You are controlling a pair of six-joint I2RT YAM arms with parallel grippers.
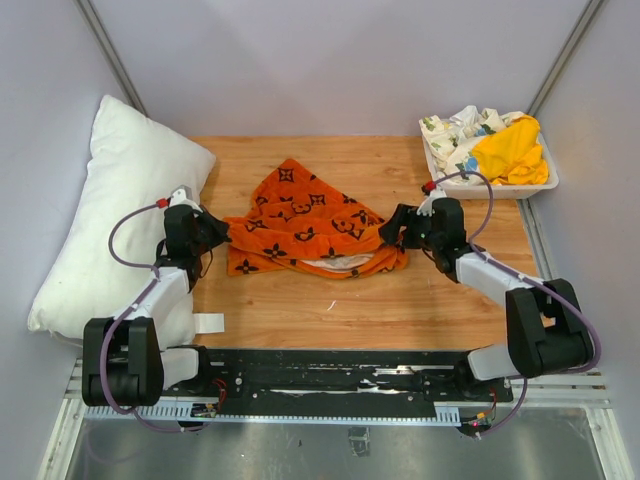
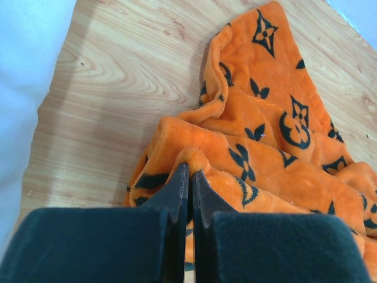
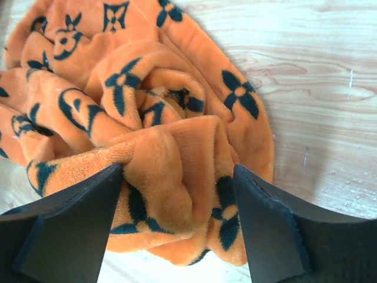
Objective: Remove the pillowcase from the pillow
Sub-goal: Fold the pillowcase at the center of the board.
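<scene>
One pillowcase (image 1: 305,222), crumpled in a heap on the table (image 1: 400,300). One pillow (image 1: 110,215), bare, lies left of the pillowcase and fully outside it.

Two grippers:
- Left gripper (image 1: 222,233) is at the pillowcase's left edge, fingers pinched tight on a fold of orange fabric.
- Right gripper (image 1: 390,228) is at the pillowcase's right edge, fingers spread wide, with a bunched fold sitting between them.

One white bin (image 1: 545,185) stands right of and behind the pillowcase. It holds two cloths: one yellow cloth (image 1: 510,150) and one floral cloth (image 1: 455,130).
</scene>
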